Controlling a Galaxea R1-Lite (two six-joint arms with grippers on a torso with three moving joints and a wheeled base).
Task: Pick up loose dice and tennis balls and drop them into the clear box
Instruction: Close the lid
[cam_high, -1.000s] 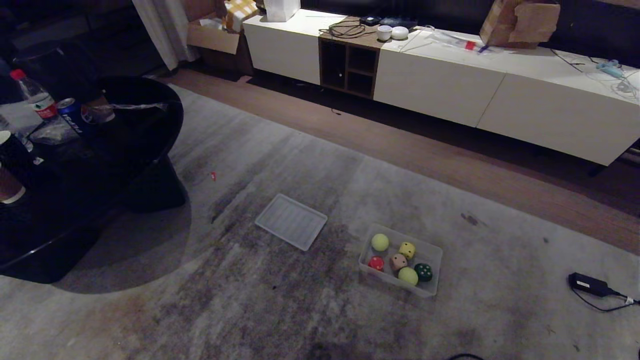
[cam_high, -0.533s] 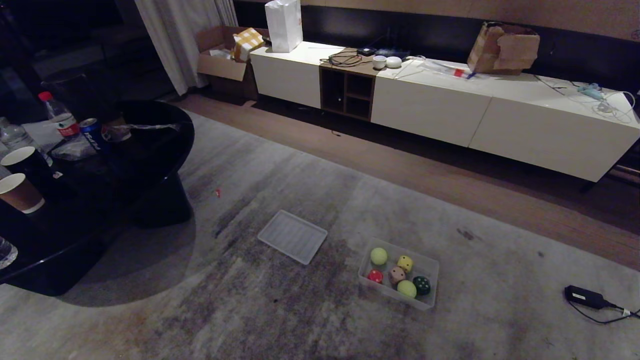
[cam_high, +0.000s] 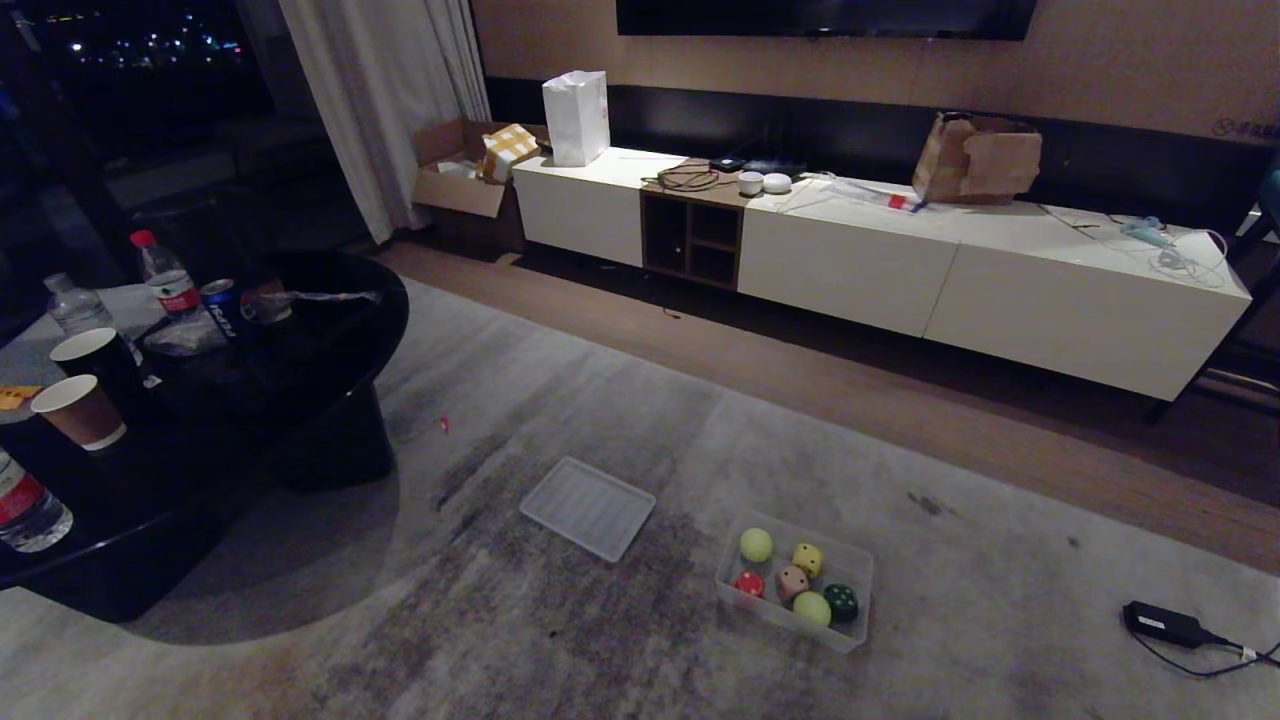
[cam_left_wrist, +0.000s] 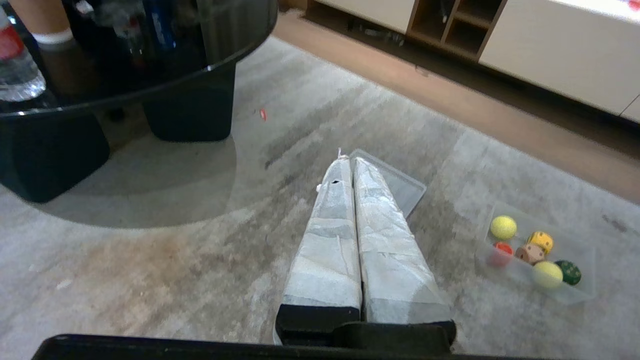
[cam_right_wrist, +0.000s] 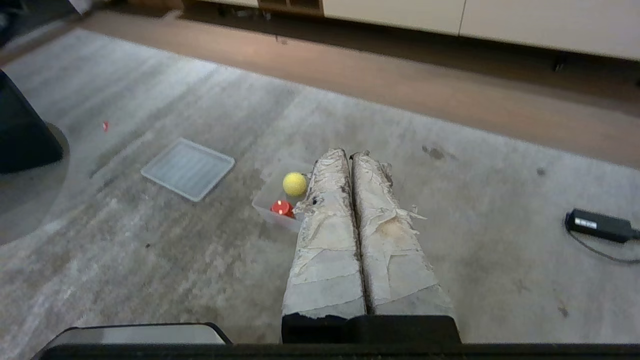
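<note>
The clear box (cam_high: 860, 572) sits on the grey carpet and holds two tennis balls (cam_high: 756, 544) (cam_high: 811, 608) and several dice: red (cam_high: 749, 584), tan (cam_high: 792, 581), yellow (cam_high: 807, 559), dark green (cam_high: 841, 601). In the left wrist view the clear box (cam_left_wrist: 585, 295) lies off to one side of the shut left gripper (cam_left_wrist: 348, 159), which holds nothing. My right gripper (cam_right_wrist: 350, 153) is shut and empty above the carpet; it hides most of the box, leaving one tennis ball (cam_right_wrist: 294, 183) and the red die (cam_right_wrist: 282, 208) showing. Neither arm shows in the head view.
A flat ribbed translucent panel (cam_high: 588, 507) lies on the carpet left of the box. A black round table (cam_high: 330, 330) with bottles, a can and paper cups stands at the left. A black power adapter (cam_high: 1160, 622) lies at the right. A long white cabinet (cam_high: 900, 260) runs along the far wall.
The whole head view has tilted upward: box and panel sit lower in the picture and the wall above the cabinet has come into sight. Nothing in the scene itself has moved.
</note>
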